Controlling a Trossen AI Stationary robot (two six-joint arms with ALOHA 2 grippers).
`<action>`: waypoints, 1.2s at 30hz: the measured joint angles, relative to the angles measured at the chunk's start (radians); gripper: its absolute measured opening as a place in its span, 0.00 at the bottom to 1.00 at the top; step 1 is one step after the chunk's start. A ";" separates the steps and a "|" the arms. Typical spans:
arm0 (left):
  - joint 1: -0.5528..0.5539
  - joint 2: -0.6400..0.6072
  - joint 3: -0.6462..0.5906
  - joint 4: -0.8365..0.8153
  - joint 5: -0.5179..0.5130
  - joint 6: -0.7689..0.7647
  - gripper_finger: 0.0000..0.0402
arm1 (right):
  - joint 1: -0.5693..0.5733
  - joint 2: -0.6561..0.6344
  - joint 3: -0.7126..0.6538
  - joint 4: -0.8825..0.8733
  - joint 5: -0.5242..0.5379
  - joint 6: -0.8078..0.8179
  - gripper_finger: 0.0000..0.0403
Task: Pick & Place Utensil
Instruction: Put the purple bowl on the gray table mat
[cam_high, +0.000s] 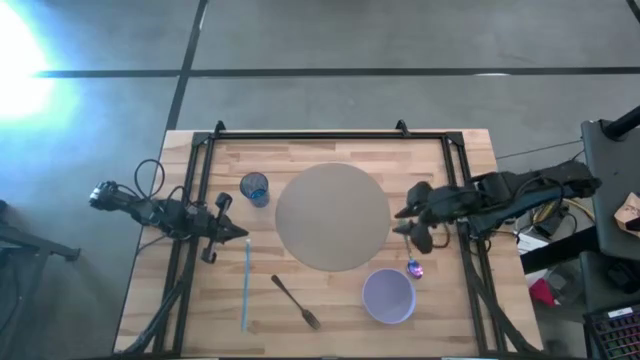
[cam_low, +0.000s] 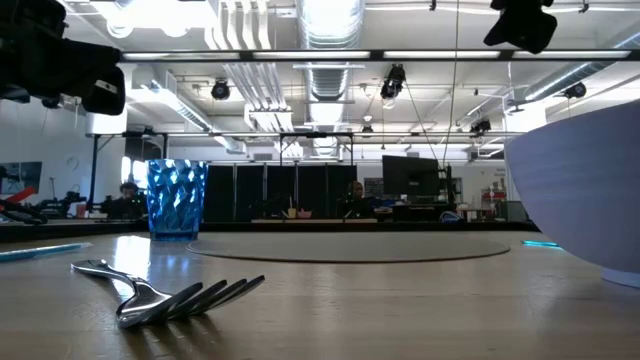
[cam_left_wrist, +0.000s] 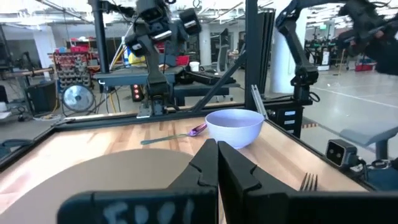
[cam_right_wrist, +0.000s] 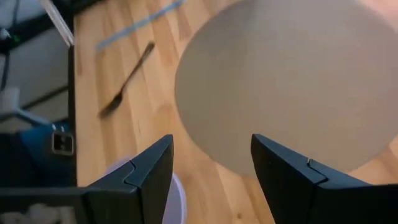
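A metal fork (cam_high: 296, 301) lies flat on the wooden table near its near edge, also in the low view (cam_low: 165, 290). A spoon with a purple end (cam_high: 413, 266) lies right of the round grey mat (cam_high: 332, 216), near the lavender bowl (cam_high: 388, 296). My right gripper (cam_high: 407, 226) hovers open at the mat's right edge, just beyond the spoon; its wrist view (cam_right_wrist: 211, 168) shows only mat, bowl rim and table between its fingers. My left gripper (cam_high: 238, 232) waits shut at the table's left side, pointing at the mat (cam_left_wrist: 217, 163).
A blue tumbler (cam_high: 255, 188) stands upright left of the mat. A light blue straw (cam_high: 246, 285) lies lengthwise left of the fork. Black frame rails (cam_high: 190, 200) run along the table's left, right and far sides.
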 joint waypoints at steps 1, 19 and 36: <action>0.000 0.000 0.000 0.001 -0.006 0.002 0.00 | 0.008 0.021 0.010 -0.010 -0.004 0.000 0.52; 0.000 0.000 0.000 0.006 -0.046 0.003 0.00 | 0.166 0.347 0.154 -0.127 -0.008 -0.127 0.52; 0.000 0.000 0.000 0.006 -0.044 0.014 0.00 | 0.170 0.554 0.153 -0.123 -0.072 -0.143 0.52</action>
